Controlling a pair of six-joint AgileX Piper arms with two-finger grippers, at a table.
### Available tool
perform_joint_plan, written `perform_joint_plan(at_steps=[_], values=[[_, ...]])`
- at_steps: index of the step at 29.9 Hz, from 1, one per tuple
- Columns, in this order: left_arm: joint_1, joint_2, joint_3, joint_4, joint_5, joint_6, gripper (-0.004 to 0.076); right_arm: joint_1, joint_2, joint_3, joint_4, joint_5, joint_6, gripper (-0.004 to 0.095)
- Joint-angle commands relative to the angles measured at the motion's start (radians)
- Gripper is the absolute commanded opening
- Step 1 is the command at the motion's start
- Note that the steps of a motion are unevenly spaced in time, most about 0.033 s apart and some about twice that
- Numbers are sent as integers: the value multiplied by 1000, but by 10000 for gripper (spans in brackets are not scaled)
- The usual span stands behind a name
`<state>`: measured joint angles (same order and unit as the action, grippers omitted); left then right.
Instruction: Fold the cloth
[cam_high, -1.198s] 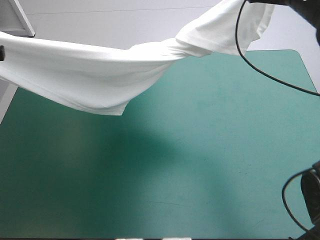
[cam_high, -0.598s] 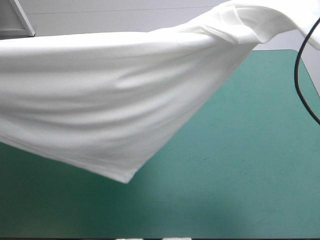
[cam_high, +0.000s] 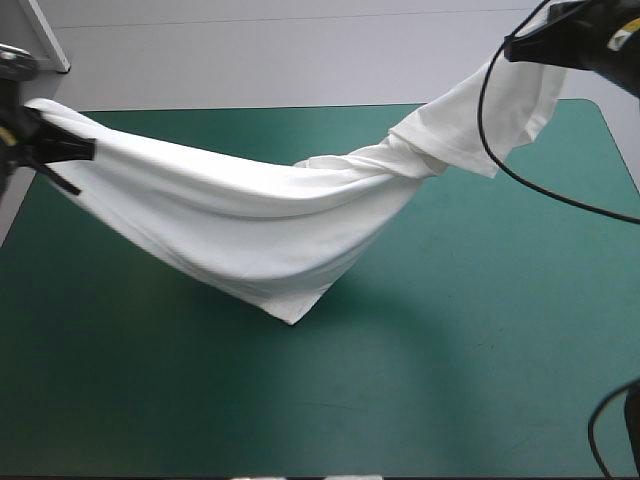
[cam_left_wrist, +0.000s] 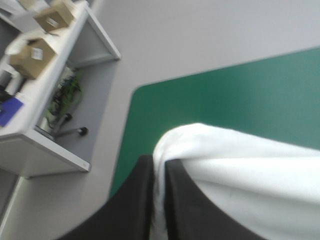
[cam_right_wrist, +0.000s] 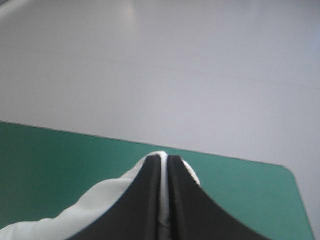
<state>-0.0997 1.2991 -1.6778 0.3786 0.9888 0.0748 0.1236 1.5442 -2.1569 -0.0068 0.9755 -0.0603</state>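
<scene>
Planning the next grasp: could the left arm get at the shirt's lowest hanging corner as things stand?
Probably not yet: the left gripper is shut on one end of the T-shirt, holding it up. Nothing blocks the corner itself.

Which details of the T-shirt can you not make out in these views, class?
High view: twisted folds hide which part of the T-shirt the right gripper pinches.
High view: whether the T-shirt's lowest corner touches the table is unclear.
Left wrist view: past the left gripper, the T-shirt runs off the edge.
Right wrist view: that gripper hides most of it.
</scene>
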Motion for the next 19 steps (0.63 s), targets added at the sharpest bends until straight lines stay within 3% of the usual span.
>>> perform_joint_plan(at_steps=[1, 6, 13, 16, 19], values=[[0, 60, 95, -49, -203, -41, 21, -5, 61, 27, 47, -144, -27, -17], [0, 214, 199, -71, -406, -124, 21, -5, 255, 46, 66, -274, -33, -17], [0, 447, 203, -40, -641, -147, 21, -5, 507, 46, 135, -448, -35, 4], [0, 523, 203, -12, -746, -155, 48, -5, 579, 46, 205, -485, -78, 131], [0, 581, 203, 3, -862, -155, 162, -5, 619, 46, 240, -495, -118, 387]])
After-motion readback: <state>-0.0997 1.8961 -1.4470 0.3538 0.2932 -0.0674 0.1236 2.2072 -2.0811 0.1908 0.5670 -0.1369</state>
